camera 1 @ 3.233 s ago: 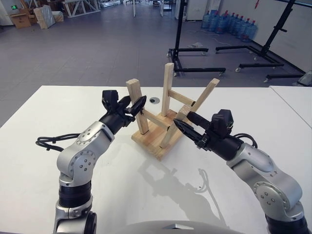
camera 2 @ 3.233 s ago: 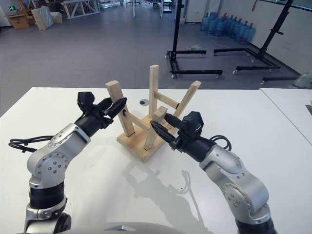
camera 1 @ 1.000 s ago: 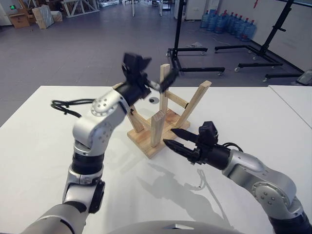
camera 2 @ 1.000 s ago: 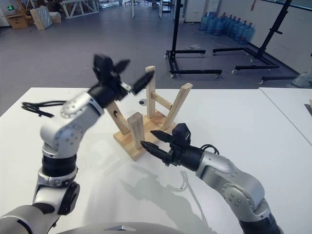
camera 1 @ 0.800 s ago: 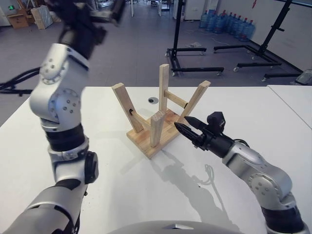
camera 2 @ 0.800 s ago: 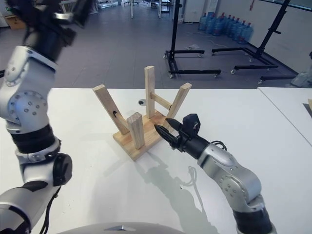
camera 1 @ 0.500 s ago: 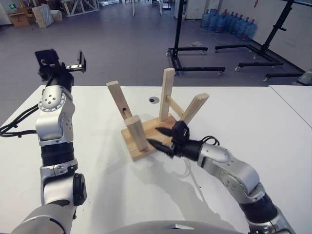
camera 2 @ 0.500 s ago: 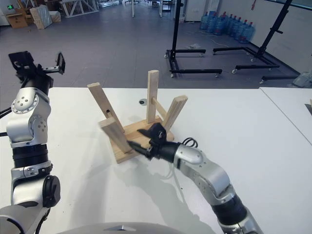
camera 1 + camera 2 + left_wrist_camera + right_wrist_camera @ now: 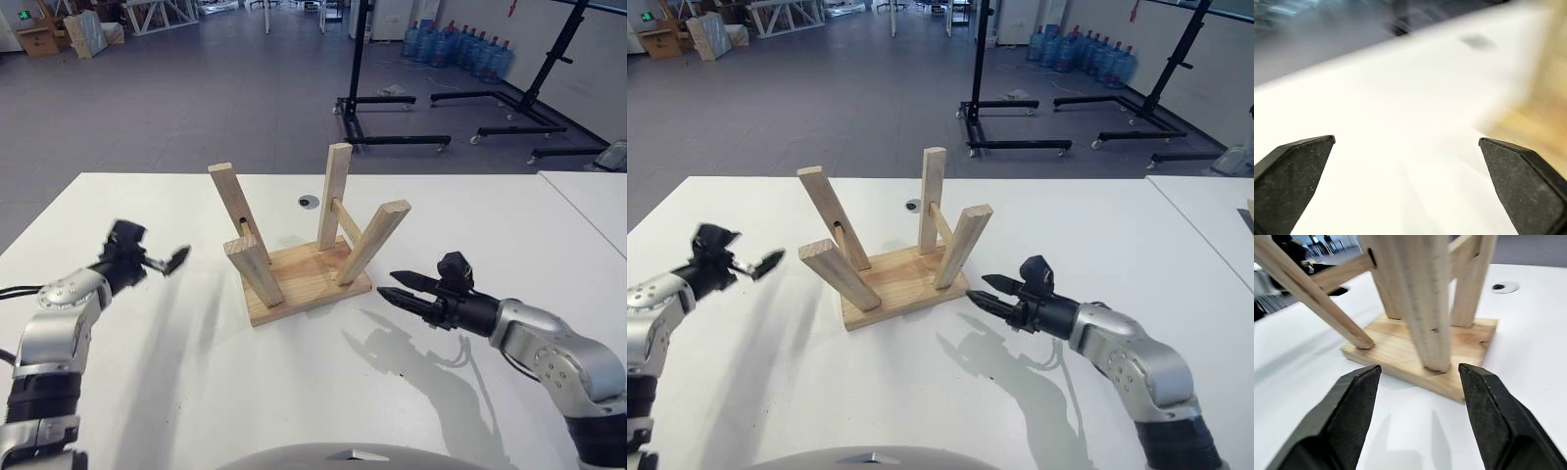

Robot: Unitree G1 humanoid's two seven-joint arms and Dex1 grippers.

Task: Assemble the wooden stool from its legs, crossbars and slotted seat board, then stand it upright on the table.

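Fingers spread on left gripper (image 9: 165,260), frame left, and right gripper (image 9: 386,284), lower right; upturned stool (image 9: 304,282) between, centre of table (image 9: 294,392).

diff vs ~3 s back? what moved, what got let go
Both let go of the stool: left gripper swung up, then dropped to the stool's left; right gripper backed off to its right. Both open now. The stool turned on the table. Same: upside down, legs up.

1. Looks like a big open workshop hall.
2. Stretches back over bare grey floor (image 9: 196,98), dotted with black wheeled stands (image 9: 402,139).
3. Keeps blue water jugs (image 9: 460,44) lined up by the far wall, cardboard boxes (image 9: 41,39) off in the corner.
4. Fronted by a plain white tabletop (image 9: 245,392).
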